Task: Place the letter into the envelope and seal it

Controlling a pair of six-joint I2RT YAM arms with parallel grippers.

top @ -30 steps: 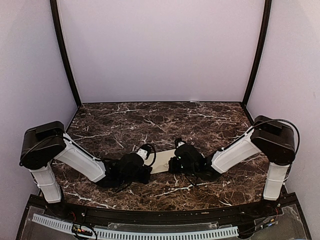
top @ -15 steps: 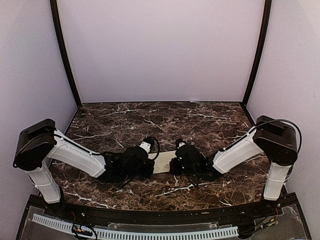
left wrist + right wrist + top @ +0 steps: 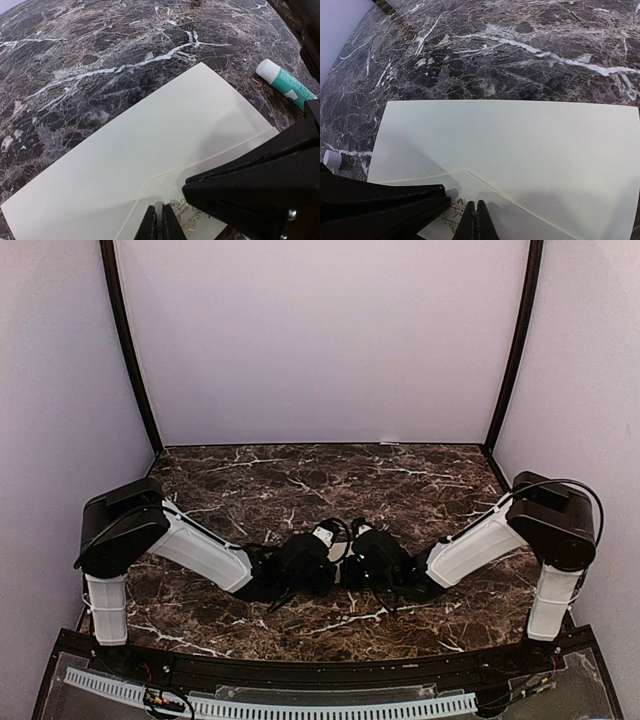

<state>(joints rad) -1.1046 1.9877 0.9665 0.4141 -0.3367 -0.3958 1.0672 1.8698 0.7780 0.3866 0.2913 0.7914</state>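
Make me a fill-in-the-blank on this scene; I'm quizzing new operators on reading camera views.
The envelope lies flat on a dark ____ table.
The glue stick has a teal body and a ____ cap.
The right claw is fully ____, not open.
Missing words: marble; white; shut.

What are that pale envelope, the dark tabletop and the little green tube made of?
The envelope looks like matte cream paper: thin, flat, with crisp flap seams. The tabletop looks like dark brown marble with white veins, though it may be printed laminate. The green tube seems smooth plastic, with a white cap.
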